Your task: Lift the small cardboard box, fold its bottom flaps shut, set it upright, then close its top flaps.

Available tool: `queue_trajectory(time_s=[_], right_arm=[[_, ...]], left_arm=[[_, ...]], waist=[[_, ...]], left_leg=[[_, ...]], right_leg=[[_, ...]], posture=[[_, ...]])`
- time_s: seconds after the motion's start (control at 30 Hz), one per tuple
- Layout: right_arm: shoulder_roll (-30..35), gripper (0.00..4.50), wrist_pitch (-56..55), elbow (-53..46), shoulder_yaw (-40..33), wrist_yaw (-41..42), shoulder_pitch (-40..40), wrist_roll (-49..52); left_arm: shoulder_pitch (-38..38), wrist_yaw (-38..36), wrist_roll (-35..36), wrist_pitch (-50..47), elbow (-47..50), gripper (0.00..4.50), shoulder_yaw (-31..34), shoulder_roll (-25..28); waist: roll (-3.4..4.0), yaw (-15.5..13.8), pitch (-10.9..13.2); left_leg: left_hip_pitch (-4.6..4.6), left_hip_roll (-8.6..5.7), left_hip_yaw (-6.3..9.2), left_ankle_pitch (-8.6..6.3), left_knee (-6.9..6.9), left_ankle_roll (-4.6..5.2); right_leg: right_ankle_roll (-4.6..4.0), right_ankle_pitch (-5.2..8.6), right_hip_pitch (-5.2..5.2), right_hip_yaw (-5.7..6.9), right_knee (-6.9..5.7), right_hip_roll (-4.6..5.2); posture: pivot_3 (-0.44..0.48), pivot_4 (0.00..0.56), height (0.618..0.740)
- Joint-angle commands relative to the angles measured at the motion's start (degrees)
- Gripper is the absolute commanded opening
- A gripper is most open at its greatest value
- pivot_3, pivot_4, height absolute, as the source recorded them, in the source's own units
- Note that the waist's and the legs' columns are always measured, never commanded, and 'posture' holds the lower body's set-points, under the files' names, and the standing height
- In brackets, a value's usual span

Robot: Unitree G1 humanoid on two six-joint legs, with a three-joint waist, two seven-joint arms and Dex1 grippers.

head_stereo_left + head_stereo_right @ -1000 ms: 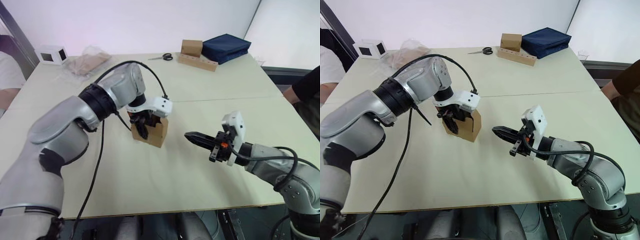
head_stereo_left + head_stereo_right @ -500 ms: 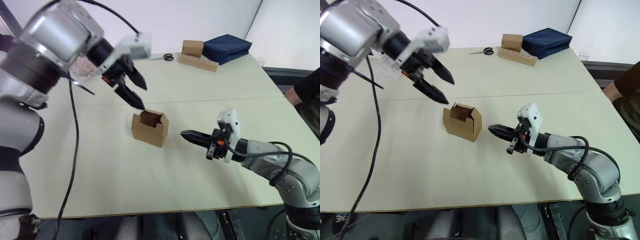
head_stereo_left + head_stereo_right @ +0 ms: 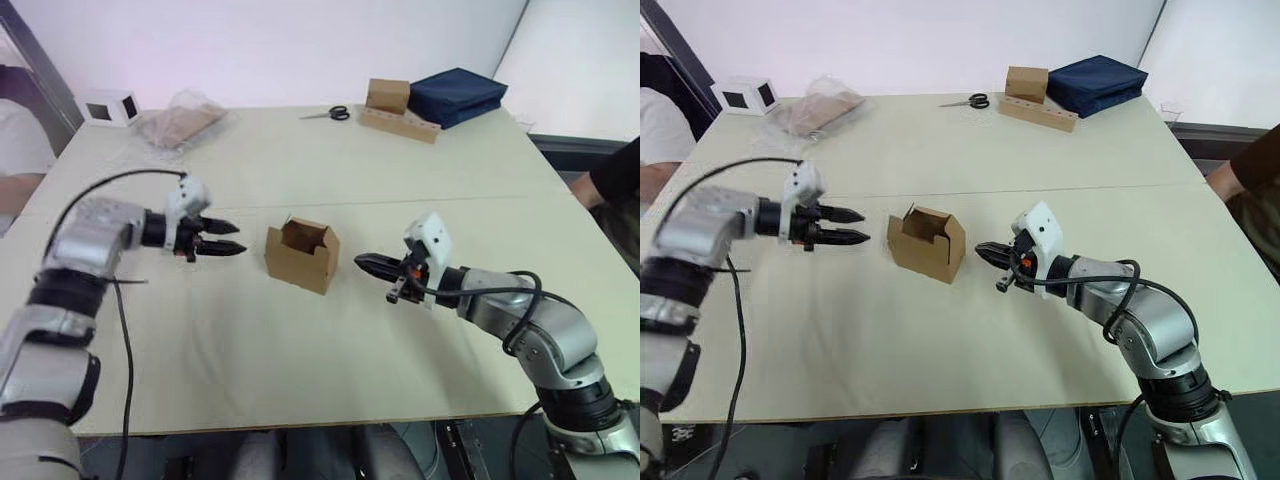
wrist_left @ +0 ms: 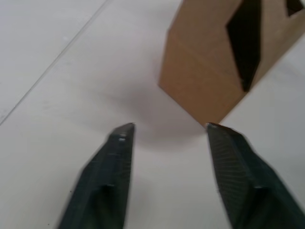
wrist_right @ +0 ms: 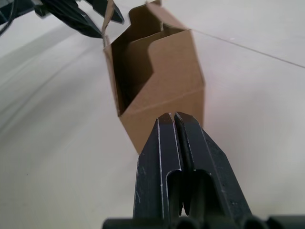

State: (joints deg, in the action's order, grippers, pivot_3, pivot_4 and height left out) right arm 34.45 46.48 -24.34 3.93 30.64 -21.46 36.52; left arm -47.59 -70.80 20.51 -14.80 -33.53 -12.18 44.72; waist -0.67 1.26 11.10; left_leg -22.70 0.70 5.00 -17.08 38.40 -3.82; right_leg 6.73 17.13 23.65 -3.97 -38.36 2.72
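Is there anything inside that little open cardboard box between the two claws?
The small cardboard box stands with its top flaps open, and the inside walls that show are bare cardboard. Its floor is hidden by the walls, so something lying low cannot be ruled out.

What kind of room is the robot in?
Probably a lab or workshop for testing robots. There is a big plain table against bare white walls, with practice things on it: a small cardboard box, scissors and a folded blue cloth.
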Motion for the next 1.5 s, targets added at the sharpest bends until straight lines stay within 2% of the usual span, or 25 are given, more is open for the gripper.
queue_trajectory(time_s=[0.03,0.1,0.23,0.5,0.8,1.23,1.33,1.5], right_arm=[[-1.8,0.00,0.5,0.0,0.6,-1.1,-0.9,-1.4],[-3.1,0.00,0.7,0.4,1.7,-1.5,-1.0,-2.4],[-5.1,0.00,0.2,2.0,3.5,-1.9,-1.4,-5.0],[-9.4,0.00,-0.5,6.4,5.4,-2.0,-3.4,-8.3],[-9.8,0.00,0.4,6.4,5.7,1.5,-4.0,-8.6],[-8.9,0.00,1.5,5.0,6.3,2.4,-3.6,-9.7],[-5.9,0.00,0.1,5.4,3.8,3.8,-3.0,-10.7],[-4.1,0.00,-2.5,6.7,-1.6,8.8,-4.5,-7.0]], left_arm=[[1.6,3.8,-1.7,5.7,-1.2,0.83,4.4,-3.3],[2.4,5.9,-3.4,7.9,-3.1,0.08,4.9,-5.8],[2.9,6.0,-4.9,9.8,-4.7,0.08,5.8,-9.5],[6.2,2.6,-6.1,8.1,1.5,0.08,4.4,-11.9],[10.7,-2.3,-5.3,1.3,11.7,0.08,3.5,-10.7],[14.2,-6.5,-5.3,-4.1,19.0,0.08,3.2,-6.7],[13.9,-6.6,-5.3,-4.7,19.3,0.08,5.3,-4.2],[12.0,-6.9,1.1,-12.7,23.7,0.08,10.4,-1.7]], waist=[[-0.01,-0.3,0.0],[0.01,-0.2,0.0],[0.02,0.0,0.0],[0.02,0.9,-0.1],[0.03,1.3,-0.1],[0.04,1.3,-0.1],[0.04,1.2,-0.1],[0.03,1.3,0.0]], left_leg=[[0.02,-0.01,0.00,0.00,0.02,0.00],[0.21,-0.01,-0.02,-0.01,-0.01,0.01],[0.22,0.00,-0.03,-0.01,-0.06,0.01],[0.23,0.00,-0.02,0.00,-0.08,0.01],[0.25,0.00,0.00,-0.01,-0.10,0.01],[0.25,0.00,0.00,-0.01,-0.11,0.01],[0.25,0.00,0.00,-0.01,-0.11,0.01],[0.24,0.01,0.00,-0.01,-0.12,0.02]], right_leg=[[0.00,0.00,-0.04,0.01,-0.01,-0.02],[0.00,0.00,-0.18,0.00,0.00,-0.03],[0.00,0.00,-0.15,-0.01,-0.01,-0.07],[0.00,0.00,-0.15,-0.01,-0.04,-0.06],[-0.01,0.00,-0.15,-0.01,-0.04,-0.06],[-0.01,0.00,-0.15,-0.01,-0.04,-0.06],[-0.01,0.00,-0.16,-0.01,-0.04,-0.06],[-0.01,0.00,-0.14,-0.01,-0.03,-0.07]], posture=[[0.000,0.150,0.740],[0.000,0.150,0.740],[0.000,0.150,0.740],[0.000,0.150,0.740],[0.000,0.150,0.740],[0.000,0.150,0.740],[0.000,0.150,0.740],[0.000,0.150,0.740]])
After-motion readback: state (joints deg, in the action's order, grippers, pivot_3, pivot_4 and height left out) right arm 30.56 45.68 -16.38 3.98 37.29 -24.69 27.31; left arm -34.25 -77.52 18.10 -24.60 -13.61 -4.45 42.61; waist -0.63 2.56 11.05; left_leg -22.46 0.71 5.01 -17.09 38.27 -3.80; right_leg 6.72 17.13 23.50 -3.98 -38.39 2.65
